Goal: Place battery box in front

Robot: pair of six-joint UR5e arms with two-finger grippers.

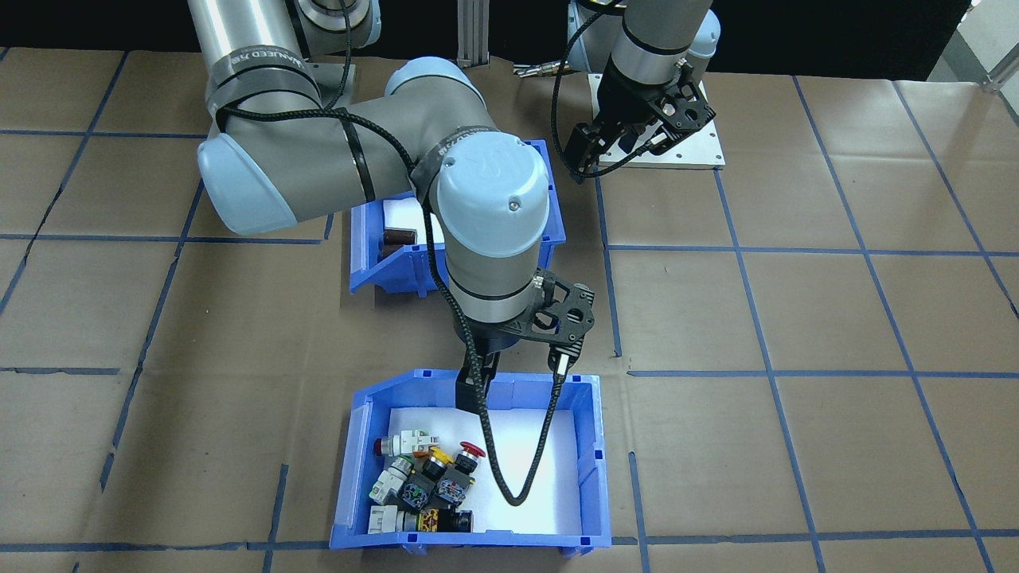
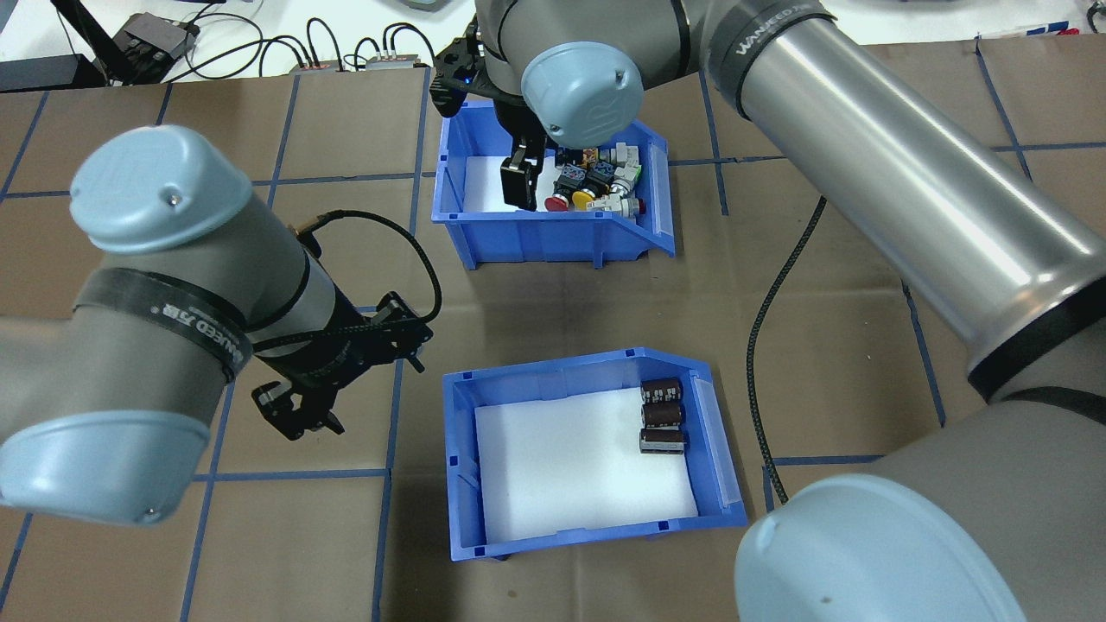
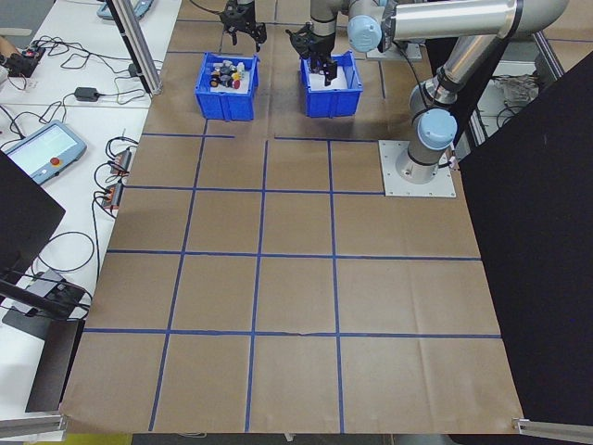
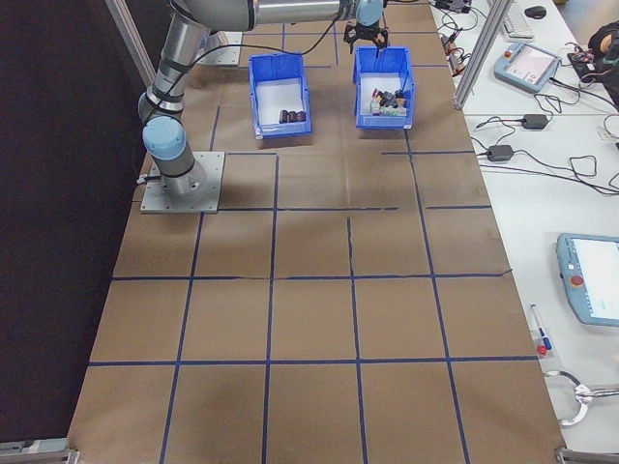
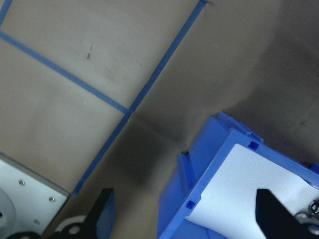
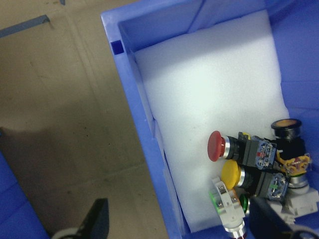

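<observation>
We see the right end effector [image 2: 521, 183] spread wide astride the switch-filled blue plastic bin's [image 2: 553, 238] wall, while the overhead view shows the blue plastic battery box's [image 2: 596, 529] three brown cells [image 2: 662, 416].

Two bins sit one behind the other on the table [image 2: 130, 112]. The battery box [image 2: 553, 518] lies nearest the robot, its three cells [image 2: 662, 416] lined up along its right side. The switch bin [image 2: 536, 238] sits beyond it, push-button switches [image 2: 596, 181] clustered at its right. The right gripper [image 2: 517, 186] hangs over the far bin; the left gripper [image 2: 298, 415] hovers left of the near box.
</observation>
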